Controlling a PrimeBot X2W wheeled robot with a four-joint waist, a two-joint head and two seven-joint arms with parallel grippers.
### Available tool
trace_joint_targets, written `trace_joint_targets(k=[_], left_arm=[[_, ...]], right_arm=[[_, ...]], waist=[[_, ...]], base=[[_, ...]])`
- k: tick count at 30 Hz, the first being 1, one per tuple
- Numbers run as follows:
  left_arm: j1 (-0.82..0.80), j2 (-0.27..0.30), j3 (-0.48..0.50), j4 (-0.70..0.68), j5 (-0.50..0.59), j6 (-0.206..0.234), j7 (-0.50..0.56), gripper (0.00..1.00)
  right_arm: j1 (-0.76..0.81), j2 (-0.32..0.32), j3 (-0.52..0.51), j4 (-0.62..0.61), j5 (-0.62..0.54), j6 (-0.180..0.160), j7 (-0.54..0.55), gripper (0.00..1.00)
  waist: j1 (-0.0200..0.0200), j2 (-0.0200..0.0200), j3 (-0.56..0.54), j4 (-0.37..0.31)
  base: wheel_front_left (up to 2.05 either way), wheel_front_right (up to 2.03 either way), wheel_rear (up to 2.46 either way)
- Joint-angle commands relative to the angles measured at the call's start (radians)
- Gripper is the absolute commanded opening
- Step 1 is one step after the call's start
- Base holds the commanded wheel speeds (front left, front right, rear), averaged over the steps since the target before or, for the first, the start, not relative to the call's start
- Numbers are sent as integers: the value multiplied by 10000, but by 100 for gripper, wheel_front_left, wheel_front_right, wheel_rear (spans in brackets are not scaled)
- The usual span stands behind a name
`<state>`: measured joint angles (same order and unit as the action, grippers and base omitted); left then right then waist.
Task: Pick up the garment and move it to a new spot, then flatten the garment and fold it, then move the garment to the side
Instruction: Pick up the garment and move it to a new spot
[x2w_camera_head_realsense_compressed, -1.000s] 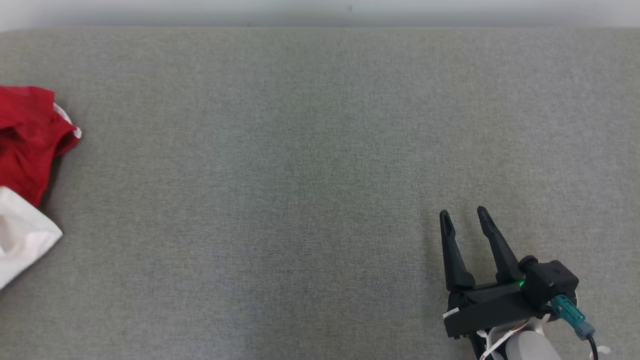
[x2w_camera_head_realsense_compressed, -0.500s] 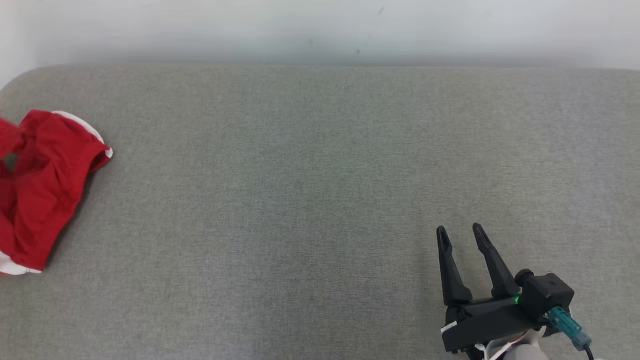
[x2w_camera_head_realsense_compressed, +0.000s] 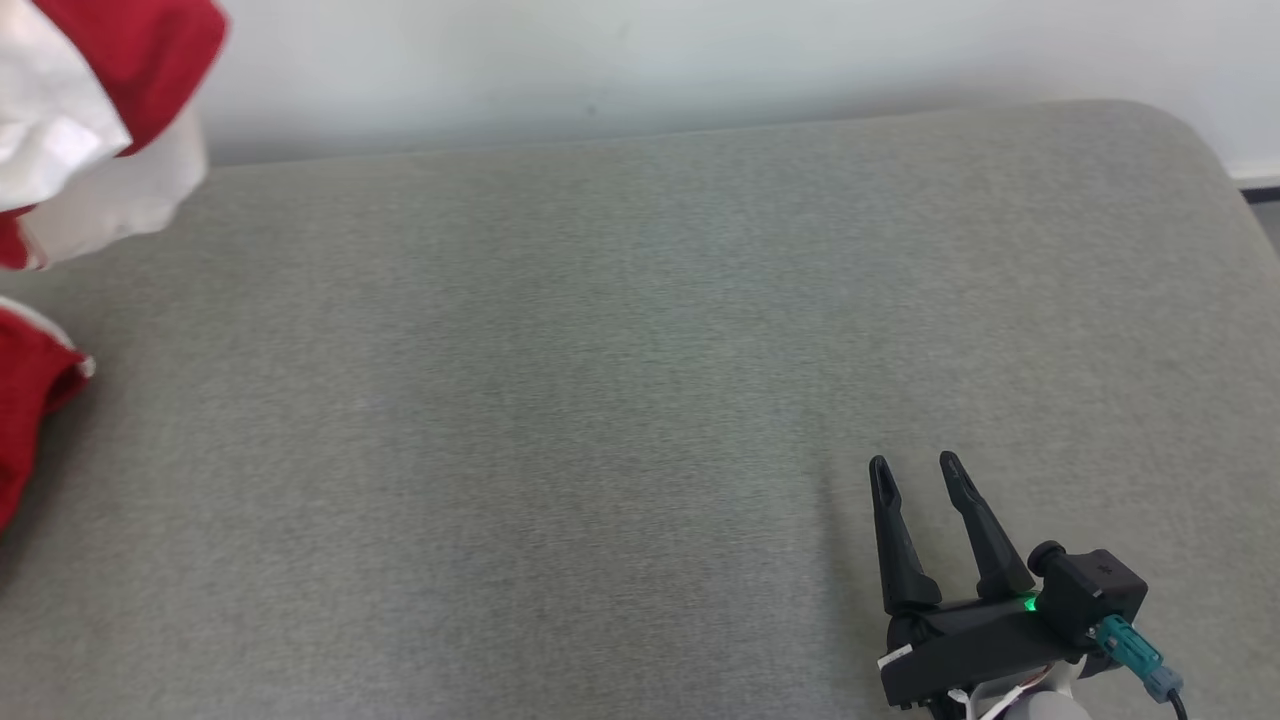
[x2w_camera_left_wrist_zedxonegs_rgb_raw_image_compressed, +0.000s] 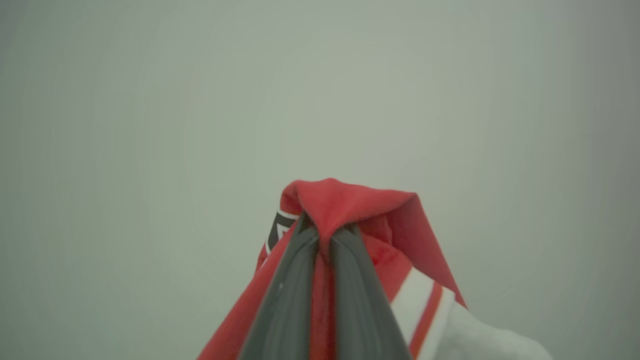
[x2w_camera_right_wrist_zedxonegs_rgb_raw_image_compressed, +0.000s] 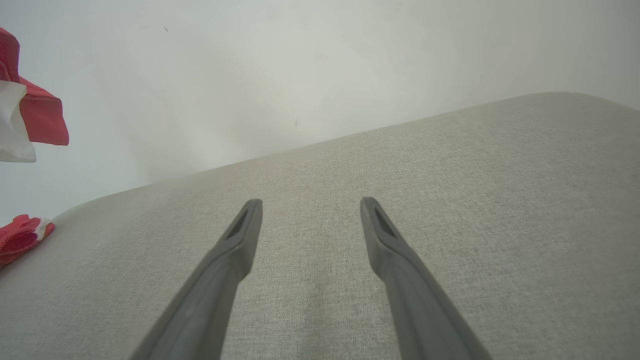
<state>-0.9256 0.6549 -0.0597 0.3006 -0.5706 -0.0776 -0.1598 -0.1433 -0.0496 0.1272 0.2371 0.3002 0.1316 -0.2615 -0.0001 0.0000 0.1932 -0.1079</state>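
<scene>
The garment (x2w_camera_left_wrist_zedxonegs_rgb_raw_image_compressed: 350, 205) is soft, matt cloth. The worktop (x2w_camera_head_realsense_compressed: 600, 350) is coarse-woven grey fabric. The right gripper (x2w_camera_head_realsense_compressed: 914, 460) looks matt plastic.

The red-and-white soft fabric garment (x2w_camera_head_realsense_compressed: 110, 60) hangs crumpled in the air at the head view's 10 o'clock, red and white folds bunched together. A lower red part with a white edge sits at 9 o'clock, on or just over the grey fabric worktop (x2w_camera_head_realsense_compressed: 640, 350). In the left wrist view, a peaked red fold is pinched between the closed jaws of the left gripper (x2w_camera_left_wrist_zedxonegs_rgb_raw_image_compressed: 325, 232). A small black-and-white mark is at the fold's 9 o'clock, and a red-and-white stripe is at its 4 o'clock.
</scene>
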Motion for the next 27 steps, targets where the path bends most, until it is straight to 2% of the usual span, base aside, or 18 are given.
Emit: trace_joint_targets(k=[1,6,15,27], left_arm=[[-56,-129,-44,-335,-105,96,107,0],[-25,-669,-446,-1296,-220,267,481,0],[297,-1651,-1546,-1957,-53,379,783,0],[1390,-2710,-3112,-1766,83,141,707,0]], right_arm=[[-26,2,23,-4,69,-18,-40,100],[-52,4,55,1,158,-18,-40,100],[-68,1,171,-23,318,-18,-40,100],[-79,2,183,18,277,-18,-40,100]], waist=[[1,0,71,-585],[1,0,107,-1184],[1,0,253,-2170],[1,0,244,-2194]], base=[[0,0,0],[0,0,0],[0,0,0],[0,0,0]])
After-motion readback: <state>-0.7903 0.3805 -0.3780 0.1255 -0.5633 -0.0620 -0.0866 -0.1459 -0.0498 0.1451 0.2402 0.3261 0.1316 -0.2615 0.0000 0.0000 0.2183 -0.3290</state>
